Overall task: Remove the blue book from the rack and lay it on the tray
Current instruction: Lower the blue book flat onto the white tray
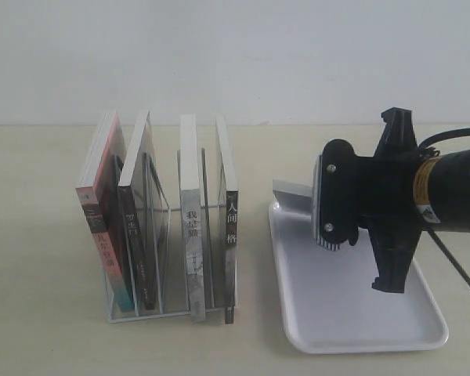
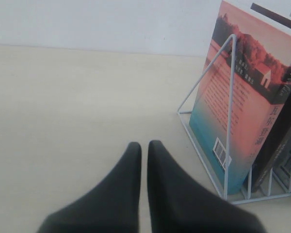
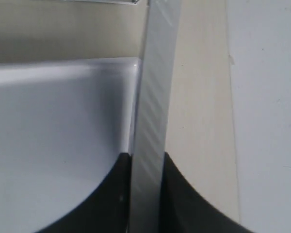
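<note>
The rack (image 1: 160, 316) with four books (image 1: 189, 196) stands left of the tray (image 1: 360, 305), the blue book (image 1: 291, 194) above it

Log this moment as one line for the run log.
phase: placing | right gripper: shut on blue book, over tray | left gripper: shut, empty, beside rack | status: book not yet released

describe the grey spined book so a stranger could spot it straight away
Find the white wire rack beside the tray. Four books stand there; the grey-spined book is third from the exterior view's left. Its pale spine sits between two dark-spined neighbours.
</note>
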Available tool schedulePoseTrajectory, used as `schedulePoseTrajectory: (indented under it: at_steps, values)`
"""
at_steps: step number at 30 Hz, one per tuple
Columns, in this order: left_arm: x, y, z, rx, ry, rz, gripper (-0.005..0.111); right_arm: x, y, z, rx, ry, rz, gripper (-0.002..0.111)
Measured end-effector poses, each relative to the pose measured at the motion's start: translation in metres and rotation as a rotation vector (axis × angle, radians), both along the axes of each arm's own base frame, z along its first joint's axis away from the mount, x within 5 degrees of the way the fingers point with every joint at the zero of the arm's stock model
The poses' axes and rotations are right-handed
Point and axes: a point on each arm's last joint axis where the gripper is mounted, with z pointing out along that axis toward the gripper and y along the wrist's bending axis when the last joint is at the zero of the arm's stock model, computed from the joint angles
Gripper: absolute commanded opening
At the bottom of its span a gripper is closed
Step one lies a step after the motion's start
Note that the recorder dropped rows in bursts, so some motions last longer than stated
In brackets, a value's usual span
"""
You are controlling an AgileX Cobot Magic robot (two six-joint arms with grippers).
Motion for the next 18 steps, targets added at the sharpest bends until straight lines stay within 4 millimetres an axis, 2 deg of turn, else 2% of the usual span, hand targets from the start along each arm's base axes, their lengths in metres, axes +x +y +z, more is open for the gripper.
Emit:
schedulePoseTrajectory:
  at_steps: [9,18]
  values:
    - [0.0,0.0,0.0,0.0,0.0,0.0,0.004,0.007,0.004,-0.017,-0.09,0.014,0.058,0.0]
    - [0.0,0.0,0.0,0.0,0.0,0.0,0.004,0.009,0.003,-0.022,-0.171,0.0,0.089,0.0]
